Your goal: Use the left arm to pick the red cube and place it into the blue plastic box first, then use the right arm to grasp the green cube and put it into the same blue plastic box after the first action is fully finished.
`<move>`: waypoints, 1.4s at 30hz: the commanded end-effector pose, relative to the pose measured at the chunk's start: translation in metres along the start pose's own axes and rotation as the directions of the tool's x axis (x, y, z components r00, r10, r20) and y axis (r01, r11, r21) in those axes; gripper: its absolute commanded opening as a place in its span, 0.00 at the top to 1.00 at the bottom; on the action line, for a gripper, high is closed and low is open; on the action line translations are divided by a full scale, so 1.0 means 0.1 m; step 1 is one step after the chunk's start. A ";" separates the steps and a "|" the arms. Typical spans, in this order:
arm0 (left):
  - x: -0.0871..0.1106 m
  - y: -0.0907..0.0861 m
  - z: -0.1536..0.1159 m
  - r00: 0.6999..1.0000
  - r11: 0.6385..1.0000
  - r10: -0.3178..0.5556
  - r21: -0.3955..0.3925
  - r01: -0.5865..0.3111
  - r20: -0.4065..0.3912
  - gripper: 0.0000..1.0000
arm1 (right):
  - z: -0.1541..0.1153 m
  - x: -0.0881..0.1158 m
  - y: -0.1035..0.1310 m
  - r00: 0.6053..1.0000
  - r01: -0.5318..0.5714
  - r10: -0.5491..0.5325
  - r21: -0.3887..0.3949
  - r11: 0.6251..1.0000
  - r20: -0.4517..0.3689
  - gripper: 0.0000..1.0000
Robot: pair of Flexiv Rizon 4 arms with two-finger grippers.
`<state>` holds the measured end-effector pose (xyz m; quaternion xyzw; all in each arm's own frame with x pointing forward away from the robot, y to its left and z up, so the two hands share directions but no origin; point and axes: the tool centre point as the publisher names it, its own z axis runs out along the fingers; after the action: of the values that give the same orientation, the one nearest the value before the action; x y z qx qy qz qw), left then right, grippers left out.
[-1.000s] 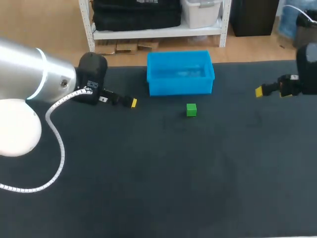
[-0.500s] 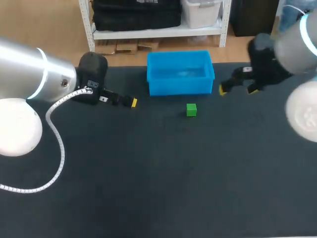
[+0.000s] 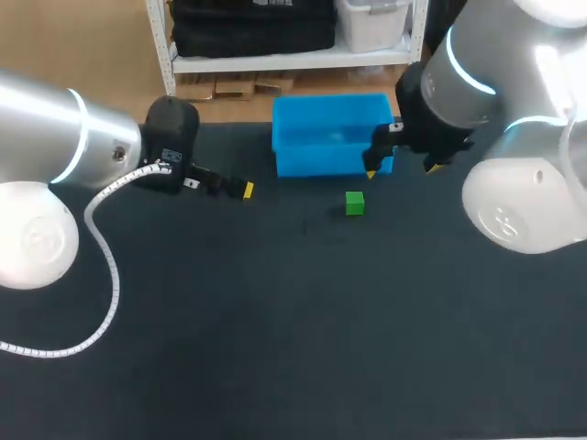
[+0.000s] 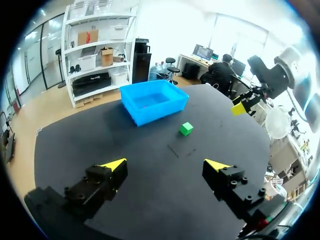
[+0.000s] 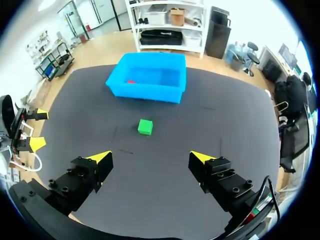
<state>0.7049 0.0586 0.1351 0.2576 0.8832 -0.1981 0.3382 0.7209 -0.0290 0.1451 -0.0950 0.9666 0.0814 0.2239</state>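
A small green cube (image 3: 355, 203) lies on the dark table just in front of the blue plastic box (image 3: 330, 160). In the right wrist view the cube (image 5: 145, 126) lies ahead of my right gripper (image 5: 151, 157), which is open and empty. A small red thing (image 5: 130, 81) rests inside the box (image 5: 145, 92). In the head view the right gripper (image 3: 401, 170) hangs by the box's front right corner. My left gripper (image 3: 240, 189) is left of the box, open and empty (image 4: 165, 164), with the cube (image 4: 186, 128) and box (image 4: 155, 111) far ahead.
The table (image 3: 293, 348) is a wide dark mat with nothing else on it. My right arm's big silver elbow (image 3: 518, 197) stands over the right side. A coiled white cable (image 3: 105, 266) hangs from the left arm.
My right arm has swung in from the right edge toward the box, and its gripper now sits near the box's front right corner. The left arm and the cube have not moved.
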 end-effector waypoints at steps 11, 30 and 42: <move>0.01 0.01 0.00 1.000 1.000 0.001 0.008 -0.001 0.004 0.00 | -0.03 0.06 0.01 1.000 -0.003 0.002 0.093 0.996 0.016 0.00; 0.01 0.01 0.00 1.000 1.000 0.001 0.008 -0.001 0.004 0.00 | 0.58 -0.30 0.19 0.970 0.026 0.010 0.147 0.989 -0.243 0.00; 0.01 0.01 0.00 1.000 1.000 0.001 0.008 -0.001 0.004 0.00 | 0.78 -0.37 0.15 0.962 -0.054 0.094 0.159 0.986 -0.256 0.00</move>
<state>0.7048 0.0582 0.1353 0.2573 0.8834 -0.1976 0.3381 0.7762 0.0067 0.0961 -0.0517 0.9916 0.0033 0.1186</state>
